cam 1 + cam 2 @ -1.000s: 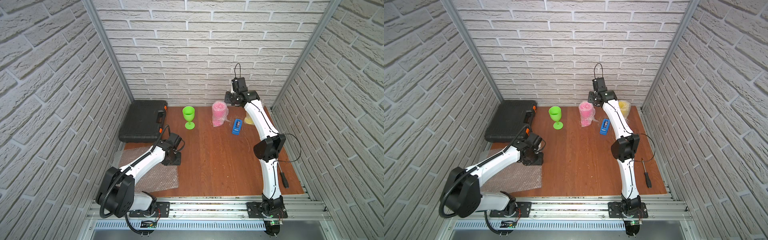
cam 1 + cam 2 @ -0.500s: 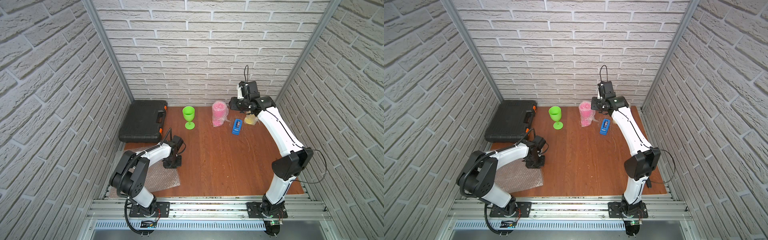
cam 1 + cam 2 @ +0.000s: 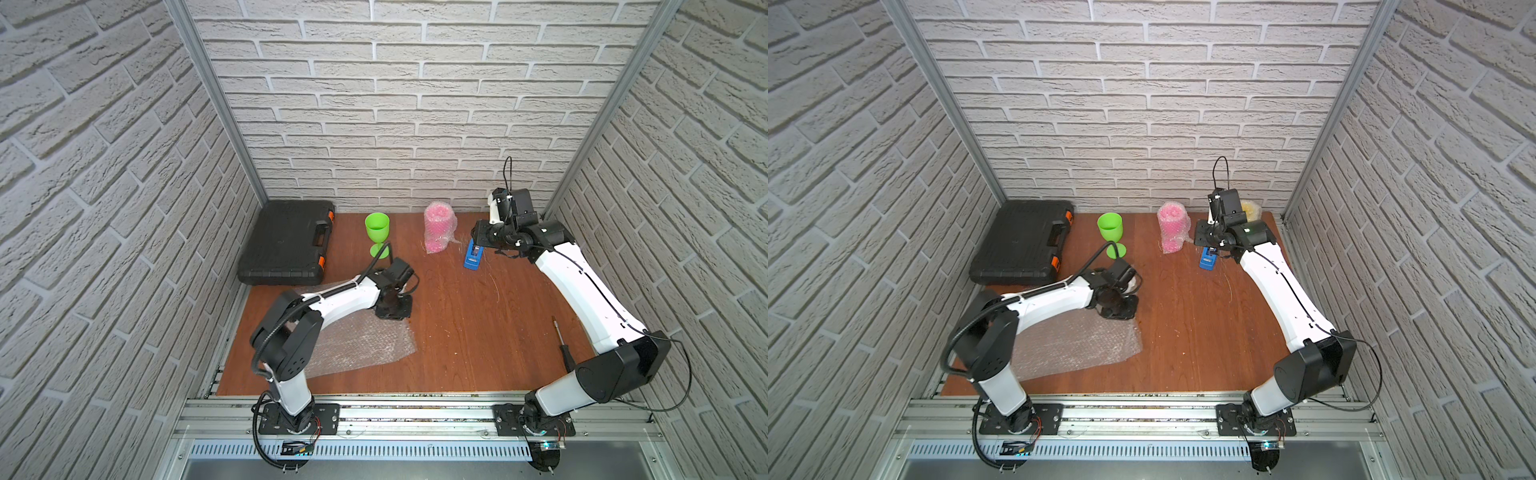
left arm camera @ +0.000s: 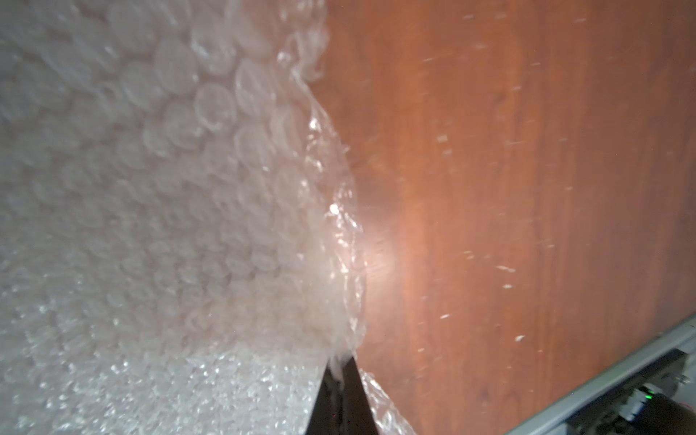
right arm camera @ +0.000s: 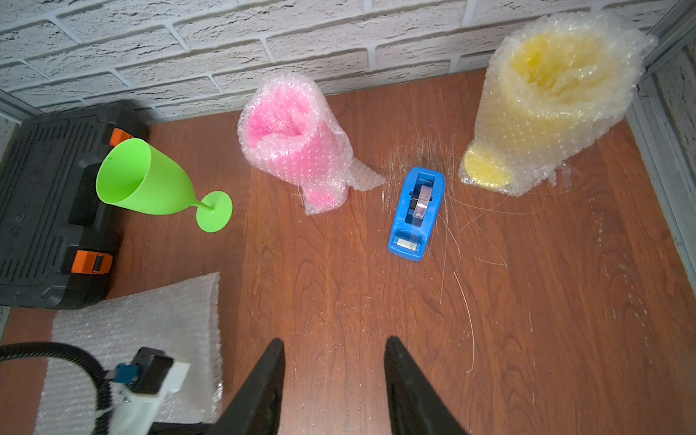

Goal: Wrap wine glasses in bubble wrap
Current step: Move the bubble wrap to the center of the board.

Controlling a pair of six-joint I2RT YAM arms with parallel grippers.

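A bare neon green wine glass [image 3: 377,232] [image 5: 147,180] stands upright at the back. The pink wine glass [image 3: 438,228] [image 5: 297,139] stands swathed in bubble wrap to its right. In the rear right corner the yellow wine glass [image 3: 1250,208] [image 5: 546,94] is wrapped too. A flat sheet of bubble wrap [image 3: 357,345] [image 4: 150,188] lies front left. My left gripper [image 3: 392,309] [image 4: 341,363] is shut on that sheet's right edge, which is lifted slightly. My right gripper [image 3: 482,237] [image 5: 333,341] hangs open and empty above the tape dispenser.
A black tool case [image 3: 286,241] lies at the back left, touching the sheet's far side. The blue tape dispenser [image 3: 473,257] [image 5: 414,214] sits between the pink and yellow glasses. A screwdriver [image 3: 563,345] lies near the right wall. Brick walls close in three sides.
My left gripper has closed on the edge of the bubble wrap sheet. My right arm has swung its elbow out to the right and drawn the gripper back from the rear wall.
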